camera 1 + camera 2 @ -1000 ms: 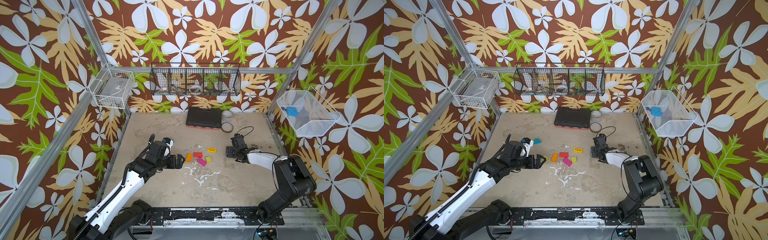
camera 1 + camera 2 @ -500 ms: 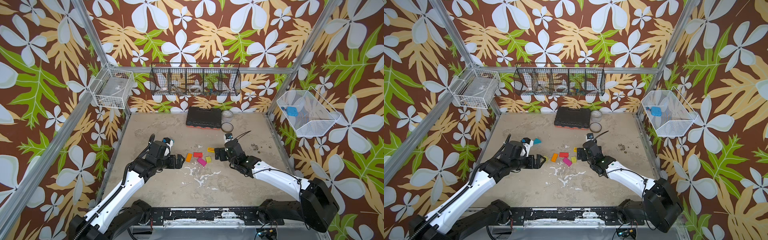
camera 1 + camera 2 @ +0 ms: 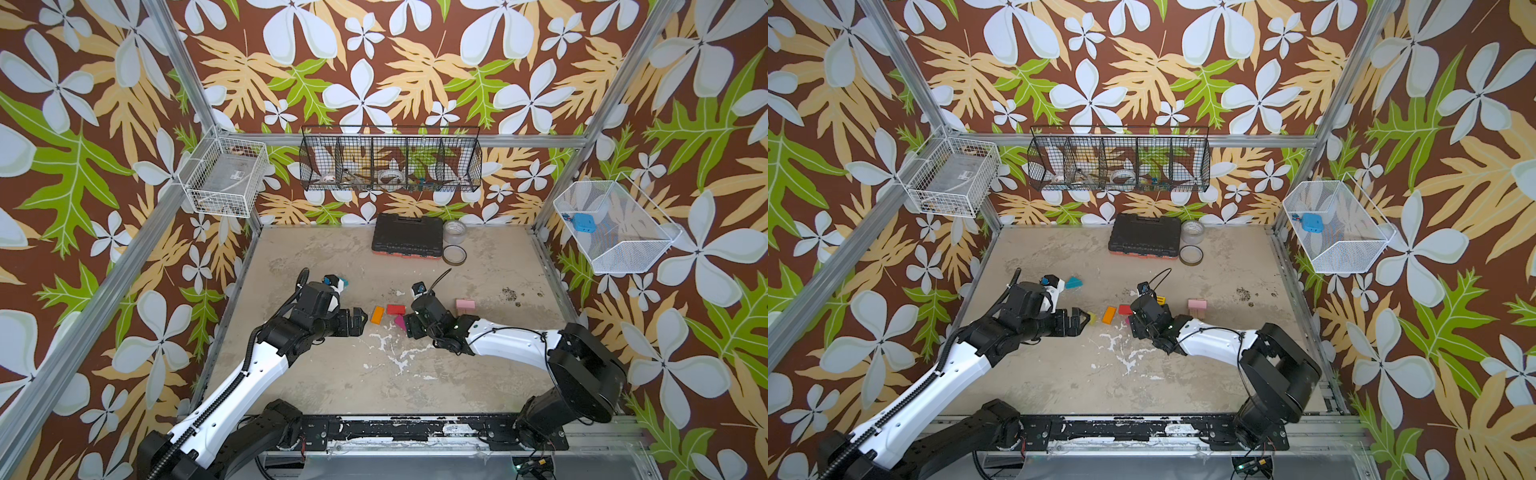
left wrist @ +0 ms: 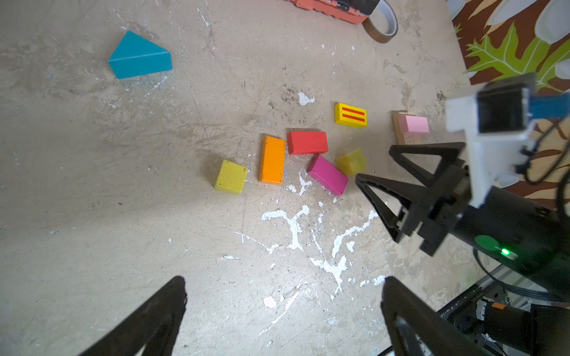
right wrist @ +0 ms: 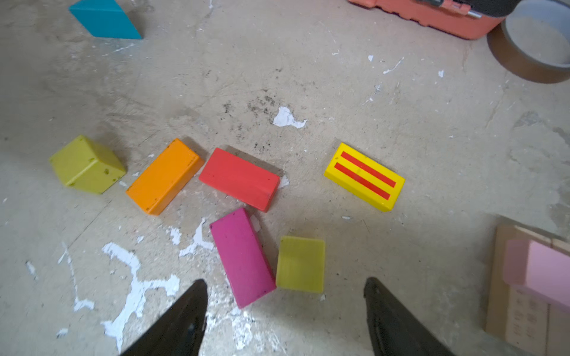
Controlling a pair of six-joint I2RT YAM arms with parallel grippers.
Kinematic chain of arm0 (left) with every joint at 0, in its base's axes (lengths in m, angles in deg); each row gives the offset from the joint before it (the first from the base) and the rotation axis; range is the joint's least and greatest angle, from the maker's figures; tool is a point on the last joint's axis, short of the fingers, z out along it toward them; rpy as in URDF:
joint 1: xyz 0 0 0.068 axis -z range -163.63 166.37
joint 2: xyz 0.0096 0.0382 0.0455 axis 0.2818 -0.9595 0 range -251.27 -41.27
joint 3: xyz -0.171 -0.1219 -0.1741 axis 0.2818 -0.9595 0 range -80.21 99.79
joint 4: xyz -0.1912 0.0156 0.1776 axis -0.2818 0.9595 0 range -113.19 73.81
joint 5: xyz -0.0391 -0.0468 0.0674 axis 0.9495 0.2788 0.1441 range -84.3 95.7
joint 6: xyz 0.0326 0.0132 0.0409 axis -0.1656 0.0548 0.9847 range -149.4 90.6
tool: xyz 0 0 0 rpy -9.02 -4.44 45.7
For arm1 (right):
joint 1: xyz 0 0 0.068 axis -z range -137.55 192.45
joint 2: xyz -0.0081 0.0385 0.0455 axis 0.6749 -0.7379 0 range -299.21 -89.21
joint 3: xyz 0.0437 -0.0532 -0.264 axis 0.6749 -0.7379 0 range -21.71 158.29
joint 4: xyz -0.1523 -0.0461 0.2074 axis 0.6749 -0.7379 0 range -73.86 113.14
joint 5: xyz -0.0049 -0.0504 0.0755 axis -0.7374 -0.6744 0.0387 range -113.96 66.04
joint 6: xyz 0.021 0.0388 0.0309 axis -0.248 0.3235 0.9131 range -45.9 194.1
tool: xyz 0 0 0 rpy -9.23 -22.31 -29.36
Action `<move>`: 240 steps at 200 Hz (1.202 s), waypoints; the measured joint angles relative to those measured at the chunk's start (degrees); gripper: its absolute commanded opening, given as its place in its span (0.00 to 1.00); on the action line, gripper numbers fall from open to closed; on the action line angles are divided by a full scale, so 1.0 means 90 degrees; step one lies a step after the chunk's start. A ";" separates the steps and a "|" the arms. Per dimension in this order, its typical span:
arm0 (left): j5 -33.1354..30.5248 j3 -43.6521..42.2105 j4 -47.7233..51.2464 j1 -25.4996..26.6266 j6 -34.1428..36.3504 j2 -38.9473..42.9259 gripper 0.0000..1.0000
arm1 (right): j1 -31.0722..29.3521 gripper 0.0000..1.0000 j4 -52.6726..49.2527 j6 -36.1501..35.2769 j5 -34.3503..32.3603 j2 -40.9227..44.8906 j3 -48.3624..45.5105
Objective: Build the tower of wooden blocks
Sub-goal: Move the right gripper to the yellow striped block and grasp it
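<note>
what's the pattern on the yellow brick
The brick has two red stripes on yellow, clearest in the right wrist view.

Your cluster: orange brick (image 5: 165, 176), red brick (image 5: 240, 178), magenta brick (image 5: 242, 257), striped brick (image 5: 364, 176), yellow cubes (image 5: 88, 165), flat.
Teal wedge (image 4: 140, 55): apart.
Pink brick (image 4: 415, 124): atop plank (image 4: 398, 131).

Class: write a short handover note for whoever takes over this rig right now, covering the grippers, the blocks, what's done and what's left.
Left gripper: open, empty, over the table short of the blocks.
Right gripper: open, empty, beside the magenta brick and a yellow cube.
Loose, flat on the table: orange brick, red brick, striped yellow brick, second yellow cube; teal wedge lies apart.
Done: pink brick sits on the plain wood base.
Left: stack every loose block there, wedge probably last.
</note>
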 measured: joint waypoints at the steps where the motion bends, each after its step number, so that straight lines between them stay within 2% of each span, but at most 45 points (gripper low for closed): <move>1: 0.0000 0.0000 0.0000 0.0000 0.0000 0.0012 1.00 | -0.0002 0.74 -0.0002 0.0005 0.0000 -0.0010 0.0012; 27: -0.0005 0.0000 0.0000 0.0000 0.0000 0.0083 1.00 | -0.0010 0.74 -0.0073 0.0155 0.0005 -0.0192 0.0027; 65: 0.0005 0.0000 0.0000 0.0000 0.0000 0.0070 1.00 | -0.0104 0.65 -0.0194 0.0415 0.0007 -0.0134 -0.0095; 80: 0.0002 0.0000 0.0002 0.0002 -0.0002 0.0114 1.00 | -0.0153 0.65 -0.0209 0.0573 -0.0024 -0.0066 -0.0180; 100: 0.0000 0.0000 0.0000 0.0007 -0.0002 0.0160 1.00 | -0.0083 0.67 -0.0318 0.0775 -0.0199 -0.0032 -0.0228; 143: -0.0002 0.0000 0.0000 0.0007 -0.0002 0.0168 1.00 | 0.0342 0.82 -0.0571 0.1025 -0.0401 -0.0321 0.0474; 194: 0.0010 0.0000 0.0000 0.0012 -0.0007 0.0240 1.00 | 0.0850 0.84 -0.1285 0.1132 -0.0641 -0.1744 0.2174; 240: 0.0017 -0.0002 0.0000 0.0022 -0.0007 0.0185 1.00 | 0.1054 0.84 -0.1600 0.1234 -0.0714 -0.2310 0.2618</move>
